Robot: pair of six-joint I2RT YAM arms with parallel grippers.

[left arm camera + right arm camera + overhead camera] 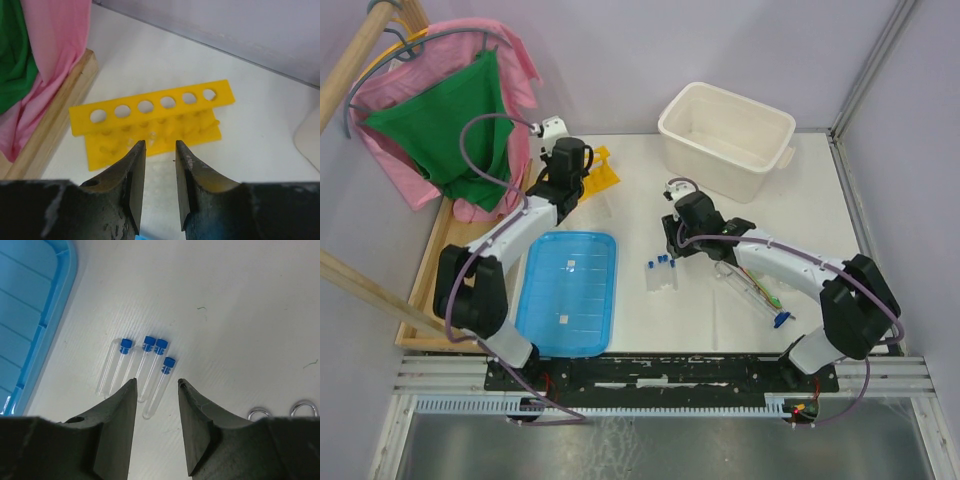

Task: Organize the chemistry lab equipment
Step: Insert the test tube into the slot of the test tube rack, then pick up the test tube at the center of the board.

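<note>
Yellow tube rack (156, 104), blue-capped tubes (145, 365)

The worktop (670, 320) is plain white. Toward its far left corner the tube rack (134, 111) is bright yellow, and past that edge are a pink cloth (520, 60) and a green cloth (450, 120). The ribbed lid (567, 292) is translucent sky blue with two small white patches. The tubes (144, 367) are clear with blue caps. The tub (715, 165) is creamy white. The left claw (160, 145) and right claw (156, 381) are scuffed black.

White-black arms (517, 231), purple cables (462, 150), dark fingers (126, 192)
</note>
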